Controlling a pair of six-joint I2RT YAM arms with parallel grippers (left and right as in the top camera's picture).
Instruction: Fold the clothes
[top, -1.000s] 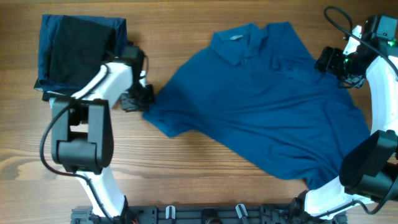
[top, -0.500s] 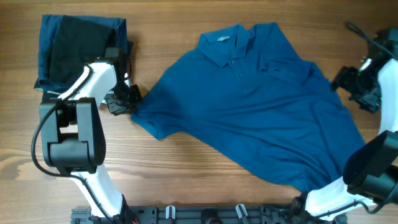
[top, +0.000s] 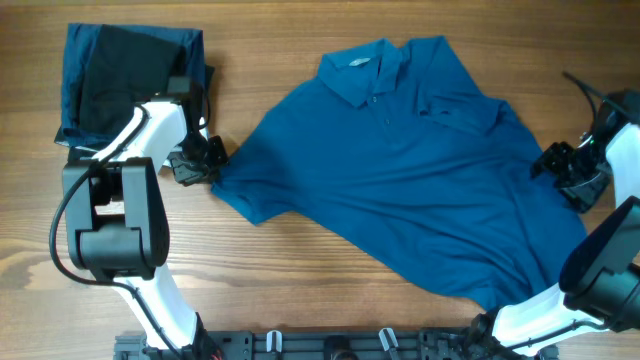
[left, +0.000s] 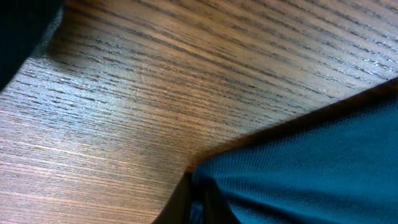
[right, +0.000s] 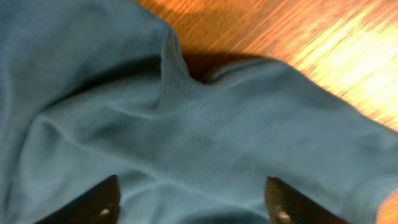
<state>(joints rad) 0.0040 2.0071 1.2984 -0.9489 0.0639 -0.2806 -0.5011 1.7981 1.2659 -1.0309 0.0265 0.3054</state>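
A blue polo shirt (top: 410, 170) lies spread face up across the middle of the wooden table, collar toward the back. My left gripper (top: 205, 165) is shut on the shirt's left sleeve edge; in the left wrist view the blue fabric (left: 311, 168) is pinched between the dark fingers (left: 196, 205). My right gripper (top: 560, 170) is open over the shirt's right side edge, near the hem. In the right wrist view its two fingers (right: 193, 202) stand wide apart over wrinkled blue cloth (right: 186, 124).
A folded stack of dark clothes (top: 130, 80) lies at the back left corner, close behind my left arm. Bare wooden table (top: 300, 290) shows in front of the shirt and at the far right edge.
My left gripper pulled the sleeve to the left, shifting the shirt that way. My right gripper moved away from the shirt's right shoulder and down toward the hem.
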